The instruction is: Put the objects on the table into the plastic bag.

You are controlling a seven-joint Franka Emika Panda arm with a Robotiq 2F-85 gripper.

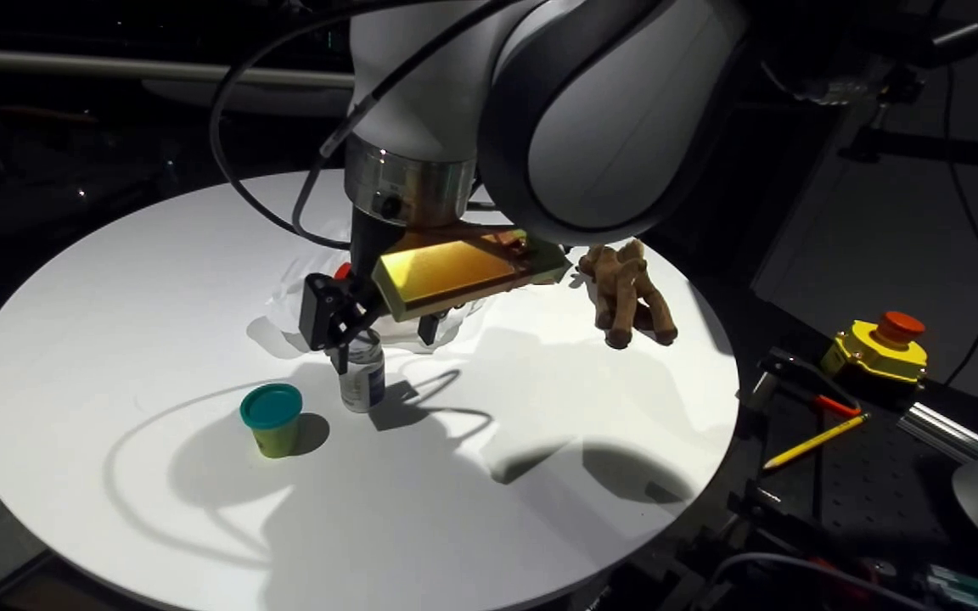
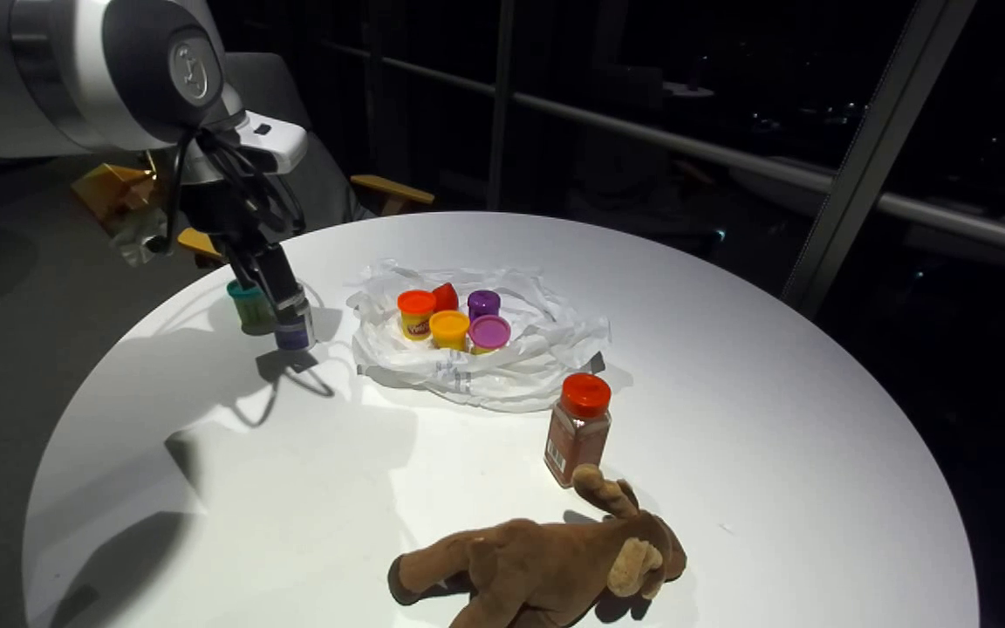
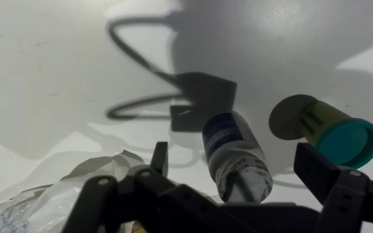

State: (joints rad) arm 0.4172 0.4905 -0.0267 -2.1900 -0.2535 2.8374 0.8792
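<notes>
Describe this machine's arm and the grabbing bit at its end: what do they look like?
The smooth, rounded white arm has a dark joint cover bearing a pale round emblem, and a silver metal ring near its end. Slim black cables loop beside it. The matte black, two-fingered gripper has flat, blocky fingertips; a shiny gold-coloured box seems fixed beside it.

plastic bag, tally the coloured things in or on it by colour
Purple: 2 (purple piece, purple-lidded tub)
Red or orange-red: 2 (red piece, orange-red-lidded tub)
Yellow-orange: 1 (yellow-orange-lidded tub)
Total: 5 showing, in or on the plastic bag
</notes>
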